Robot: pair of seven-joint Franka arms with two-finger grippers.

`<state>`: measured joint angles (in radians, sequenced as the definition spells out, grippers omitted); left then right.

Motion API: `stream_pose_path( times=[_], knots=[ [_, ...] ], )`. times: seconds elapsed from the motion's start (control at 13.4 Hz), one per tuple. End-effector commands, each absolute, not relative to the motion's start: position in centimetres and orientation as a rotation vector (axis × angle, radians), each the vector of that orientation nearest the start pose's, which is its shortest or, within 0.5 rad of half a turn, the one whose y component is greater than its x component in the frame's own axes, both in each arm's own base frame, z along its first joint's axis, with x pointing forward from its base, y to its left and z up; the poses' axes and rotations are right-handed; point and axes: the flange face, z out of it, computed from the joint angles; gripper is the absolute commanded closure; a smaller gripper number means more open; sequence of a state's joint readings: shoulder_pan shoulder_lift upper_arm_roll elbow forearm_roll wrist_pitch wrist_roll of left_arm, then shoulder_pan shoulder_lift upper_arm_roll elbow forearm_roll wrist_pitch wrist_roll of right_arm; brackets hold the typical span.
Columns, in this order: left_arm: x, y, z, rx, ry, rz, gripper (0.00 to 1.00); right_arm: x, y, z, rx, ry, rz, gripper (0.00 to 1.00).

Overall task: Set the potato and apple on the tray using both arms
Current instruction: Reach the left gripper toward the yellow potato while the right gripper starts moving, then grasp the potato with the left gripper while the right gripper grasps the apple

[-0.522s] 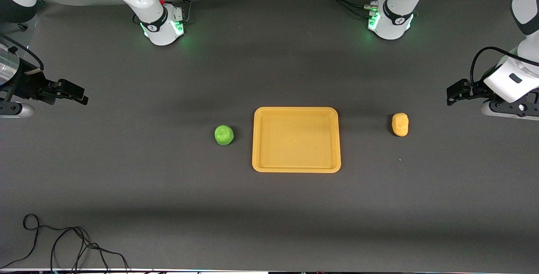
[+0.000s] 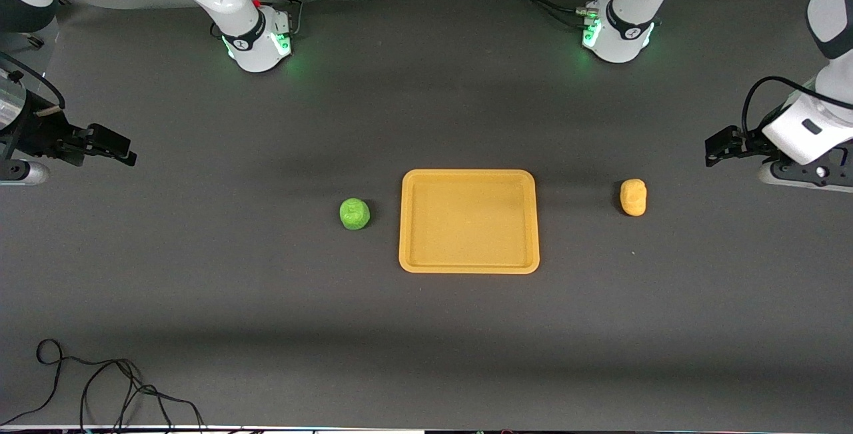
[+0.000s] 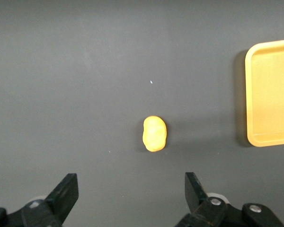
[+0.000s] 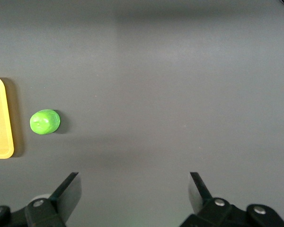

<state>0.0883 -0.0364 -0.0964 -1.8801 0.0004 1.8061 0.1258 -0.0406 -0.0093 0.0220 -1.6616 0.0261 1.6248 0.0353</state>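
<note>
Both tools of mine hang wide apart and hold nothing. My left tool (image 2: 716, 147) is over the desk (image 2: 426, 327) at the left arm's end, and my right tool (image 2: 123, 149) is over the right arm's end. Between them sits the yellow-orange tray (image 2: 468, 266), bare. The green apple (image 2: 354, 213) rests on the desk just beside the tray, toward my right arm. The potato (image 2: 633, 197) lies toward my left arm, somewhat apart from the tray. I judge the step is the reach. I should centre each tool over its item, set my left tool's fingers (image 3: 195, 188) across the potato's narrow width, and descend straight so neither rolls.
</note>
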Motion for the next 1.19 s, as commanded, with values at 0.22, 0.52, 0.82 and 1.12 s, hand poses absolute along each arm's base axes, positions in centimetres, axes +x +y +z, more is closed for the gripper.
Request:
stream_pose_path(
  times=[0.22,0.52,0.82,1.12],
  knots=[
    [55.6,-2.0,41.7,-3.122,0.276,0.329,0.02,55.6,-0.8,59.1,-3.119,0.043,0.069,0.0],
    [57.4,-4.7,30.2,-3.139,0.359,0.456,0.0,55.6,1.6,57.1,-3.118,-0.004,0.12,0.0],
    [56.1,-5.6,21.1,-3.111,0.416,0.676,0.01,55.1,8.8,53.7,-3.114,0.015,0.115,0.0],
    [55.1,-5.9,19.8,-3.081,0.433,0.776,0.05,51.8,22.3,50.8,-3.113,0.114,0.043,0.0]
  ],
)
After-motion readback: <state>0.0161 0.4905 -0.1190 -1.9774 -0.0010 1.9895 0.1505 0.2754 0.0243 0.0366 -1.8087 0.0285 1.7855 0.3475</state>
